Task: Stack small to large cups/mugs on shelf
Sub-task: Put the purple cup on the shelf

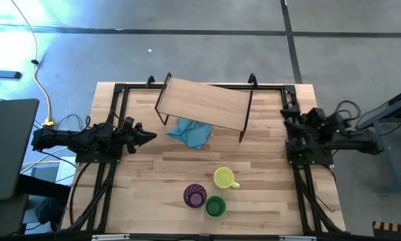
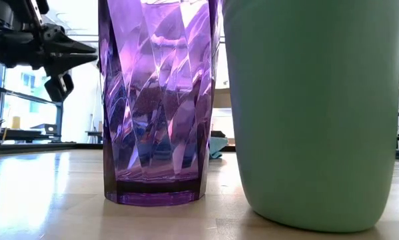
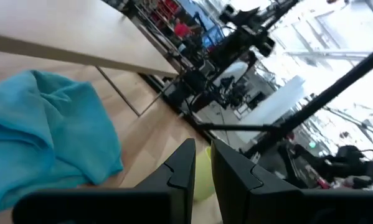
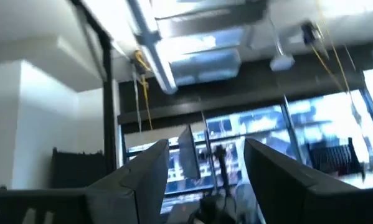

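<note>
The shelf (image 1: pixel 203 102) stands empty at 12 o'clock; the yellow mug (image 1: pixel 224 178), purple tumbler (image 1: pixel 195 195) and green cup (image 1: pixel 215 206) cluster at 6 o'clock. The left gripper (image 1: pixel 146 137), at 9 o'clock, fingers nearly closed on nothing, must open fully before descending on a cup's rim. The right gripper (image 4: pixel 205 163), at 3 o'clock, is moving, half open and empty.

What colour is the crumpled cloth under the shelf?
Turquoise blue cloth, clearest in the left wrist view.
</note>
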